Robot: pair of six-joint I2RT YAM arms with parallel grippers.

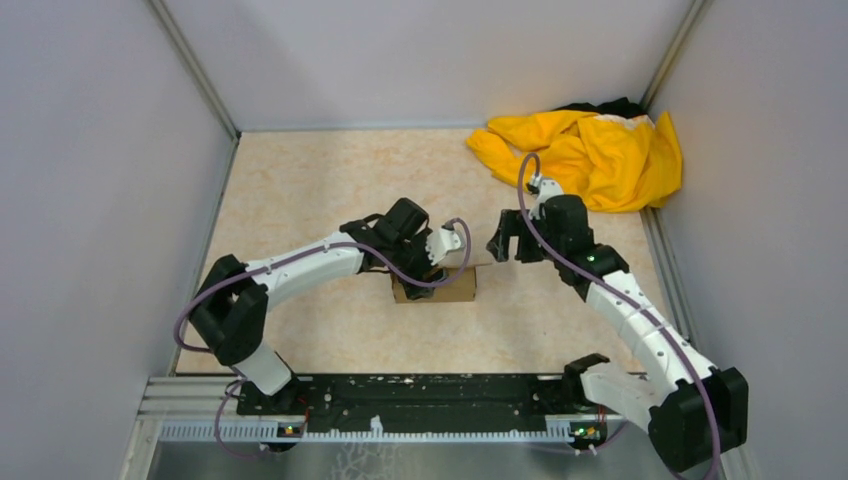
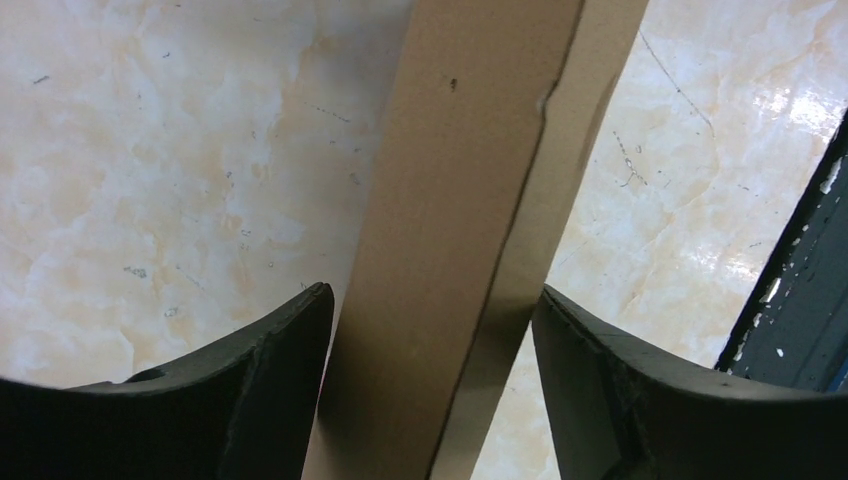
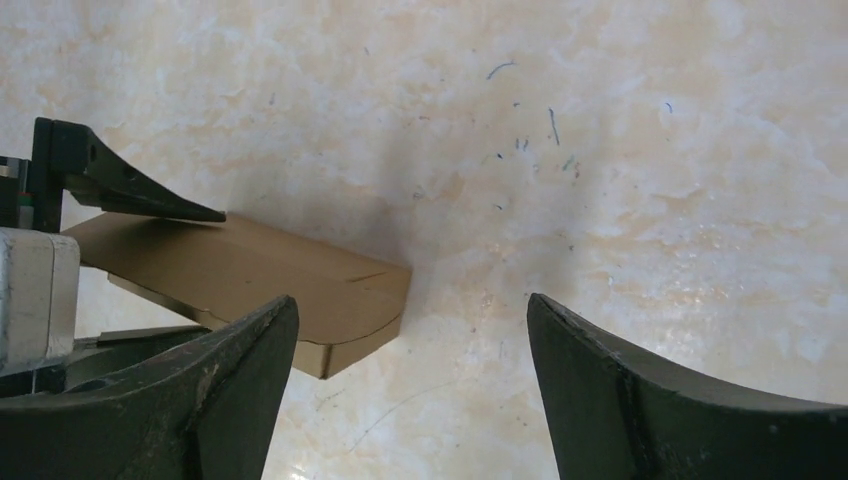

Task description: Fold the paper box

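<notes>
The paper box [image 1: 440, 290] is a small brown cardboard carton lying on the marbled table at the centre. In the left wrist view it [image 2: 450, 230] runs up between my two fingers as a long brown face with a seam. My left gripper [image 1: 455, 250] [image 2: 432, 300] sits over it, and both fingertips [image 2: 300, 340] are at its sides. My right gripper [image 1: 508, 242] [image 3: 410, 310] is open and empty, just right of the box. The box's squared end [image 3: 260, 275] lies beside its left finger [image 3: 230, 380], apart from it.
A crumpled yellow cloth [image 1: 585, 150] with something black behind it lies in the far right corner. Grey walls close the table on three sides. The black base rail [image 1: 420, 395] runs along the near edge and shows in the left wrist view [image 2: 800, 290].
</notes>
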